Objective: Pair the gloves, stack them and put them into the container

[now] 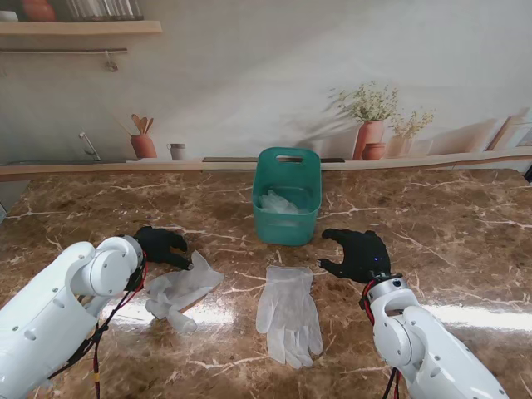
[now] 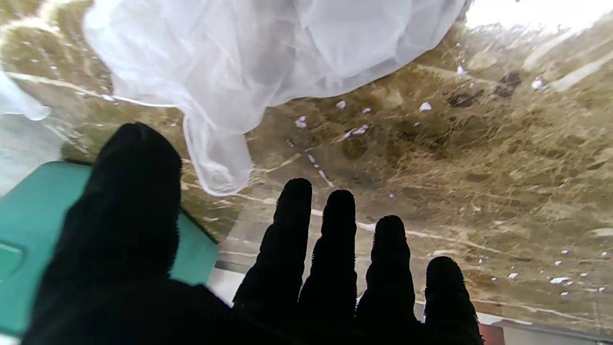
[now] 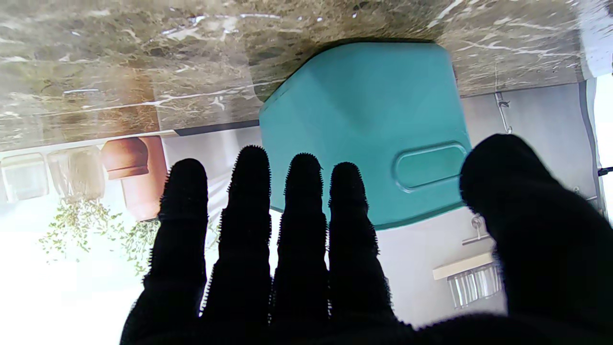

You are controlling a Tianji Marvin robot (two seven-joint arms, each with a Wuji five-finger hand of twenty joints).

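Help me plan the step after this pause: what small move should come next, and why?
Probably the left hand should close on the crumpled glove beside it, to carry it onto the flat glove. Both hands are open and hold nothing, the two gloves lie apart on the table, and the green container already holds something pale, so pairing seems to come first.

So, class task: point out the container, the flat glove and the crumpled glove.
container [image 1: 287,223], stand view, front wall.
flat glove [image 1: 288,306], stand view, palm.
crumpled glove [image 1: 184,288], stand view, middle of the bunched part.
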